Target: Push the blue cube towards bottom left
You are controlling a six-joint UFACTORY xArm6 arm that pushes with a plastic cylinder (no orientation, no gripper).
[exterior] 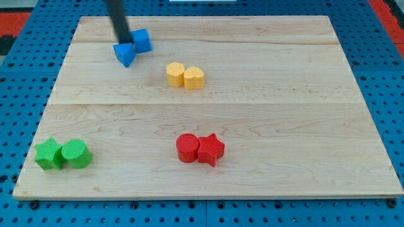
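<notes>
Near top edge, blue cube [142, 40]

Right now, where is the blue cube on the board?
The blue cube sits near the view's top left, touching the blue triangle on its lower left, with my tip right beside both, at the cube's left.

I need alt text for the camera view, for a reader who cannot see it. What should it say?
A dark rod's tip rests at the top left of a wooden board, touching a blue triangular block with a blue cube just to its right. A yellow pair sits near the centre, a red cylinder and star lower down, and two green blocks at the bottom left.
</notes>
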